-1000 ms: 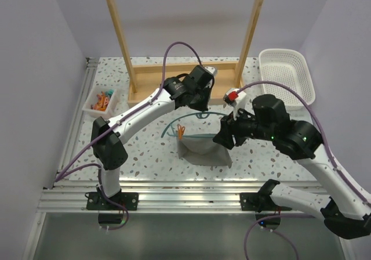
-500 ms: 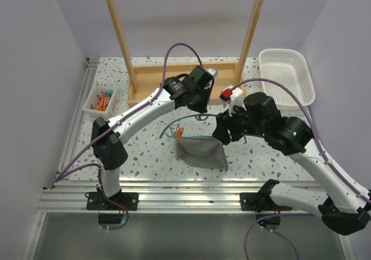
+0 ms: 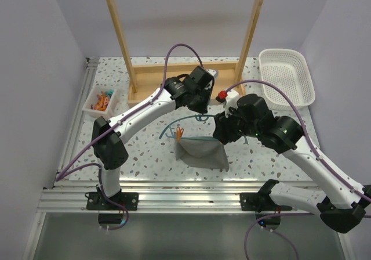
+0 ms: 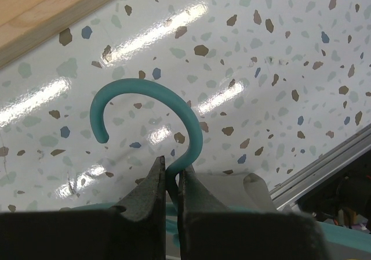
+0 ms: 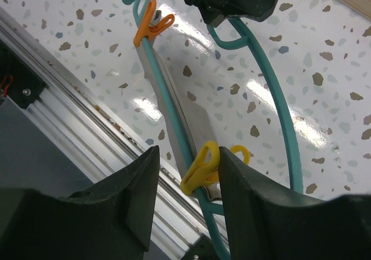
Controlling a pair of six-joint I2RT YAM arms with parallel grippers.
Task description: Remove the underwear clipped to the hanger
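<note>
L hand point(image 4: 170, 179) clamped on neck of thin teal plastic hanger point(image 4: 194, 126), just under hook, above speckled white desk point(image 3: 145, 155). R hand point(image 5: 188, 173) fingers apart, straddling yellow plastic clip point(image 5: 200, 166); contact unclear. Small grey fabric underwear point(image 3: 202, 154) hangs off hanger bar, pinned by yellow clip + orange plastic clip point(image 5: 152, 23). Risk: R fingers slip off clip, it stays shut, tug yanks hanger from L pinch. Vs 1 s ago: R arm shifted left toward clip.

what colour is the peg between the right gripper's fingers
Yellow: small plastic clothes peg on the thin teal hanger, clearest in right wrist view.
</note>
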